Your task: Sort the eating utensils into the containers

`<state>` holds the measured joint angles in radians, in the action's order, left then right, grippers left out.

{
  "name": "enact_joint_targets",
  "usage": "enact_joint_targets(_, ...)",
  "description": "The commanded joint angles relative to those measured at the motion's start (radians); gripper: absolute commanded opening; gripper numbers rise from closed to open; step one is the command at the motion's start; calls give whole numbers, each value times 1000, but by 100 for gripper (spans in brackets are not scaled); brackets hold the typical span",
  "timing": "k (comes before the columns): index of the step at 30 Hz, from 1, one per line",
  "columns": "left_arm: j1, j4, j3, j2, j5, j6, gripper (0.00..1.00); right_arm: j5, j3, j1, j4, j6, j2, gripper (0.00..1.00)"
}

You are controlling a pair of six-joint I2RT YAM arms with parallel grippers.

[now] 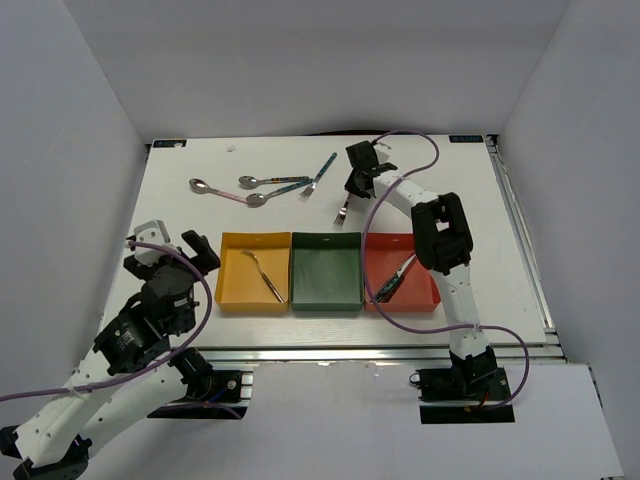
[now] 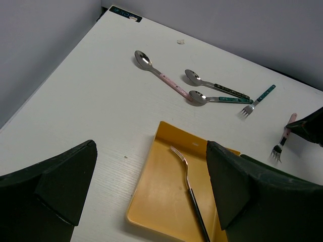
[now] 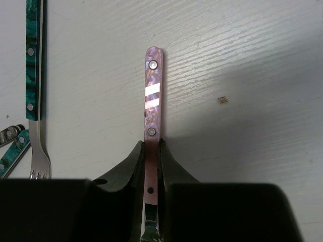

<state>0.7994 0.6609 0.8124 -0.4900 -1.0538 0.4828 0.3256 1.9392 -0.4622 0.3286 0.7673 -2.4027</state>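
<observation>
My right gripper (image 1: 356,186) is shut on the pink handle (image 3: 153,91) of a fork (image 1: 343,210) at the back middle of the table, tines pointing at the trays. The yellow tray (image 1: 228,272) holds a dark-handled fork (image 1: 266,276). The green tray (image 1: 325,270) shows nothing inside. The red tray (image 1: 417,288) holds teal-handled utensils (image 1: 392,283). My left gripper (image 1: 172,246) is open and empty, hovering left of the yellow tray (image 2: 151,196). A pink-handled spoon (image 1: 215,191), two dark or teal-handled spoons (image 1: 265,181) (image 1: 282,191) and a teal fork (image 1: 320,177) lie at the back.
White walls enclose the table on three sides. A purple cable (image 1: 400,140) loops over the right arm above the red tray. In the right wrist view the teal fork (image 3: 34,75) lies just left of the held fork.
</observation>
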Motion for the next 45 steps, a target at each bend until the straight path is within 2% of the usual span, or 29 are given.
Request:
enact_joint_targets(1,-6,2,-4,-15,3,-1,98,-31,-28,23,67,62,10,0)
enact_joint_targets(7,-6,3,-2,-27,-3,3,98,-36,-37,63,-60,105,141,0)
enact_joint_targets(9,-6,3,-4,-27,-9,5,98,-16,-22,65,-100,86,195,0)
enact_joint_targets(13,-6,3,-4,-36,-18,7,98,-95,26,57,-163,-9,249,0)
enact_joint_targets(17,-6,-6,-7,-50,-21,0,98,-176,27,-5,-220,-176,275,0)
enact_joint_targets(18,-6,-6,-9,-53,-23,2,98,-304,20,-19,-235,-212,280,0)
enact_joint_targets(20,-6,-4,-9,-62,-32,7,98,-420,7,-90,-241,-294,293,0)
enact_joint_targets(21,-6,0,-7,-65,-41,10,98,-491,-21,-157,-226,-413,315,0)
enact_joint_targets(22,-6,2,-7,-68,-46,13,98,-491,-38,-158,-205,-468,326,0)
enact_joint_targets(23,-6,3,-9,-71,-51,14,98,-470,-52,-232,-185,-512,333,0)
enact_joint_targets(25,-6,8,-5,-84,-54,19,98,-470,-97,-294,-158,-603,344,0)
enact_joint_targets(31,-6,8,-2,-108,-52,19,98,-490,-207,-444,-206,-599,347,0)
enact_joint_targets(38,-6,8,-5,-88,-58,23,98,-447,-305,-515,-279,-530,352,0)
enact_joint_targets(45,-6,9,-2,-105,-55,22,98,-393,-229,-524,-244,-439,309,0)
